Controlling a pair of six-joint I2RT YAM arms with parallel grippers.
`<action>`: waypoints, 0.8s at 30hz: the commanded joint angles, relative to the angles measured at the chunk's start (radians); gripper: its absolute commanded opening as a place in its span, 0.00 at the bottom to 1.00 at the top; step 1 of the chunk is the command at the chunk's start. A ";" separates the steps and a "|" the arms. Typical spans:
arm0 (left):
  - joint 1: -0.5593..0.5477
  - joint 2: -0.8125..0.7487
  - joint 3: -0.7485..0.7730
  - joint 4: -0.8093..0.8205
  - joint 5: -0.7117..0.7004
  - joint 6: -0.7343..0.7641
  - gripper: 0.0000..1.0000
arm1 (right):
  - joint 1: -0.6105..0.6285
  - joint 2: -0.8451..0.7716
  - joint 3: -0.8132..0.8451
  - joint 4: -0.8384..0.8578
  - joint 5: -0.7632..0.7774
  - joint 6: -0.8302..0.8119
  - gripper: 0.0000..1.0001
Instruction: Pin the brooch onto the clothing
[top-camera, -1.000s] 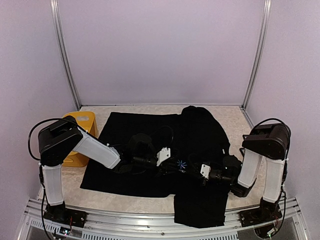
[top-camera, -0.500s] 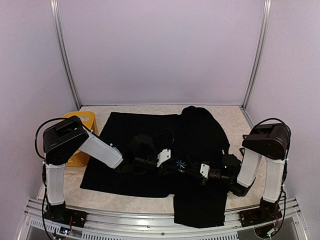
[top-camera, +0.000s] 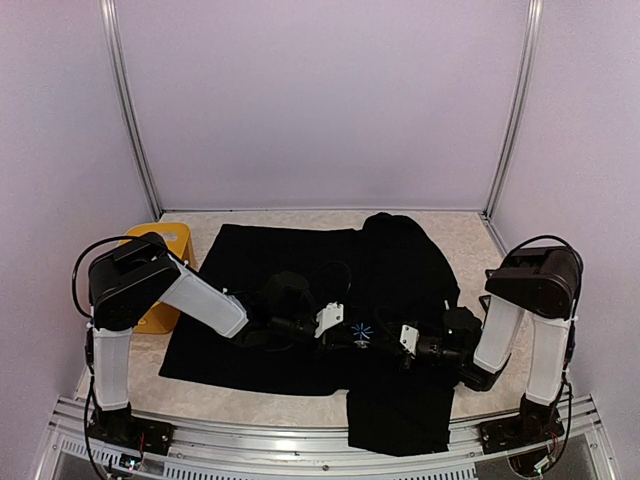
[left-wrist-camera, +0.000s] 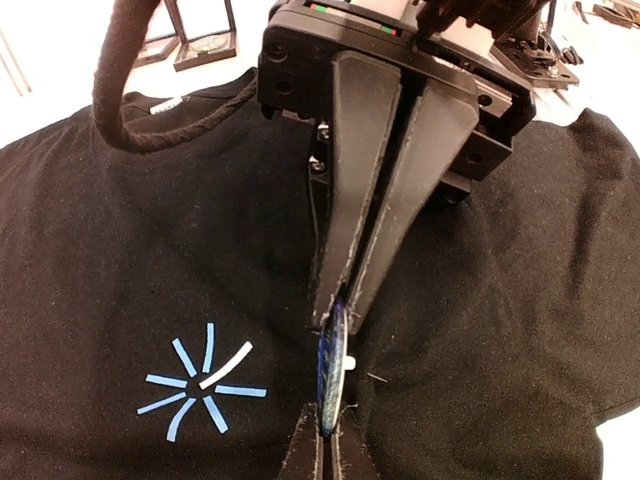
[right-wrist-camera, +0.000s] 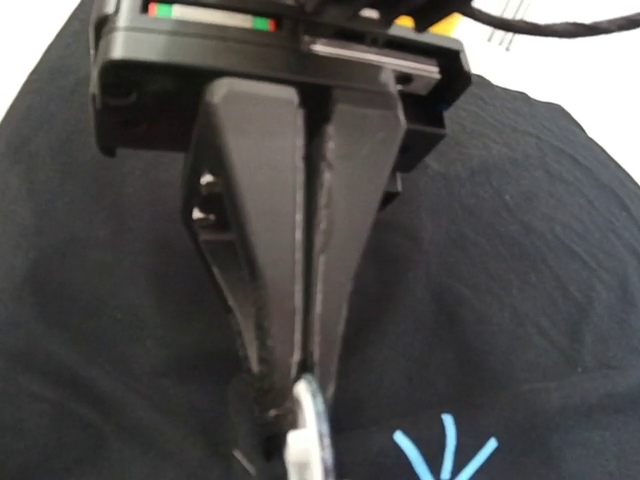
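Note:
The clothing, a black T-shirt (top-camera: 250, 260), lies spread on the table with a light-blue starburst mark (top-camera: 362, 327) on its chest. Both grippers meet low over the shirt beside that mark. In the left wrist view the brooch (left-wrist-camera: 333, 365), a thin blue-edged disc, stands edge-on just above the fabric (left-wrist-camera: 520, 300), right of the mark (left-wrist-camera: 205, 385). My left gripper (left-wrist-camera: 325, 445) is shut on its near edge. My right gripper (left-wrist-camera: 340, 305) is shut on its far edge. The right wrist view shows the left gripper (right-wrist-camera: 300, 375) pinching the disc (right-wrist-camera: 312, 430).
A yellow box (top-camera: 160, 275) stands at the left, partly behind the left arm. The shirt is bunched into a hump (top-camera: 400, 240) at the back right, and one part hangs over the front edge (top-camera: 400, 420). Metal frame posts (top-camera: 130, 120) stand at the back corners.
My left gripper has come down to the brooch and closed on it. The right gripper has kept its hold and barely moved.

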 joint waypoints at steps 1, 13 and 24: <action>-0.005 -0.023 0.029 -0.046 0.004 -0.025 0.00 | 0.003 -0.060 -0.005 -0.019 -0.023 0.010 0.13; -0.009 -0.104 0.027 -0.161 0.004 -0.015 0.00 | -0.002 -0.098 -0.021 -0.203 0.030 0.026 0.47; -0.012 -0.153 0.030 -0.261 0.007 0.009 0.00 | -0.038 -0.092 0.013 -0.296 0.097 0.051 0.14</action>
